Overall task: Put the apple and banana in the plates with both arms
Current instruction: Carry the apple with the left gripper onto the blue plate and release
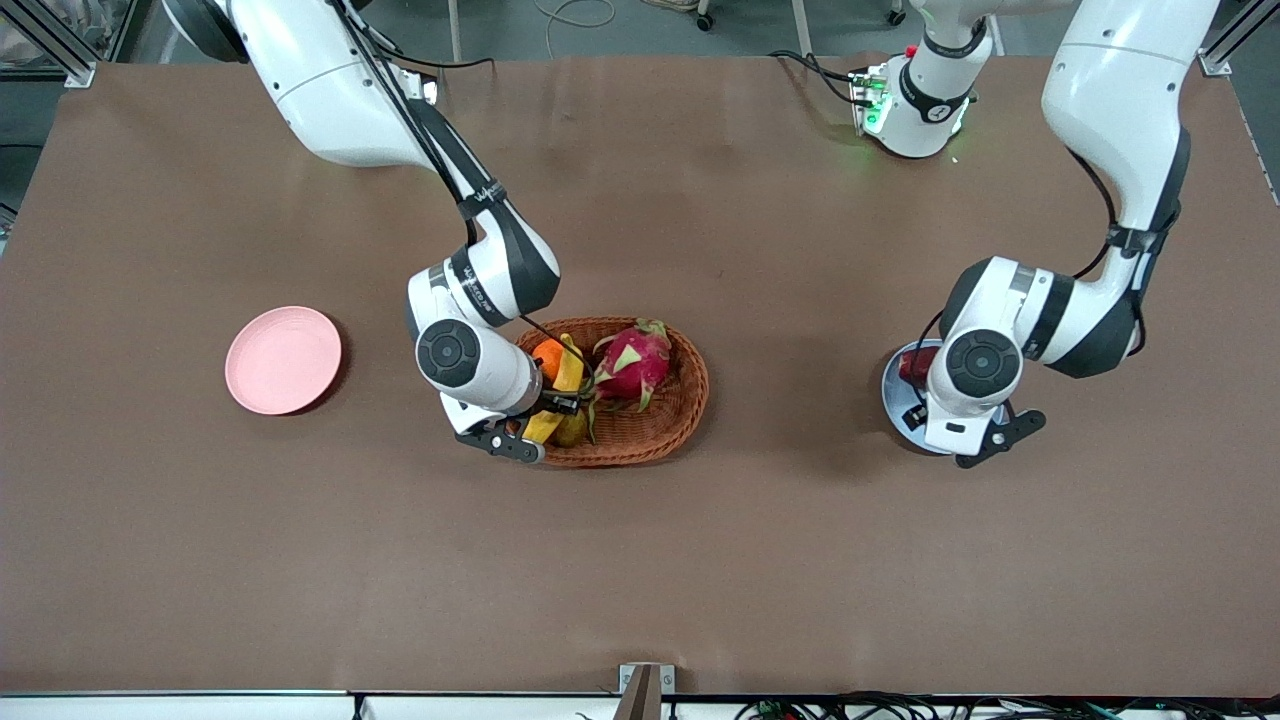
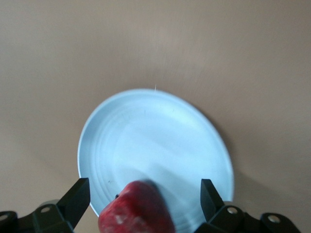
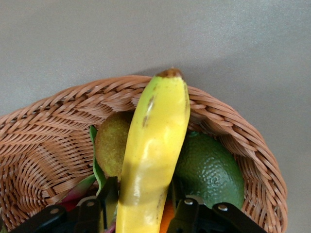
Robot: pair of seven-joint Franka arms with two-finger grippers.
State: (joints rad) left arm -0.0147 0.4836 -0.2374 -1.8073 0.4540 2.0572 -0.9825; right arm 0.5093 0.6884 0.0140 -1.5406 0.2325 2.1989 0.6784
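Note:
The yellow banana (image 1: pixel 568 370) lies in the wicker basket (image 1: pixel 680 410) at the end toward the right arm. My right gripper (image 1: pixel 555 405) is closing around it; in the right wrist view the fingers (image 3: pixel 109 194) stand on both sides of the banana (image 3: pixel 155 141), whose tip reaches over the basket's rim (image 3: pixel 43 126). The dark red apple (image 1: pixel 913 365) rests on the light blue plate (image 1: pixel 893 395). My left gripper (image 1: pixel 950 415) hangs just over that plate, open. In the left wrist view the apple (image 2: pixel 138 211) sits between the spread fingers (image 2: pixel 80 194), untouched, on the plate (image 2: pixel 155 136). The pink plate (image 1: pixel 283 359) stands bare toward the right arm's end.
The basket also holds a pink dragon fruit (image 1: pixel 635 362), an orange (image 1: pixel 547 355), a dark green avocado (image 3: pixel 211 170) and a brownish-green fruit (image 3: pixel 112 143). Bare brown table (image 1: pixel 640 560) lies all around, nearer to the front camera and between basket and plates.

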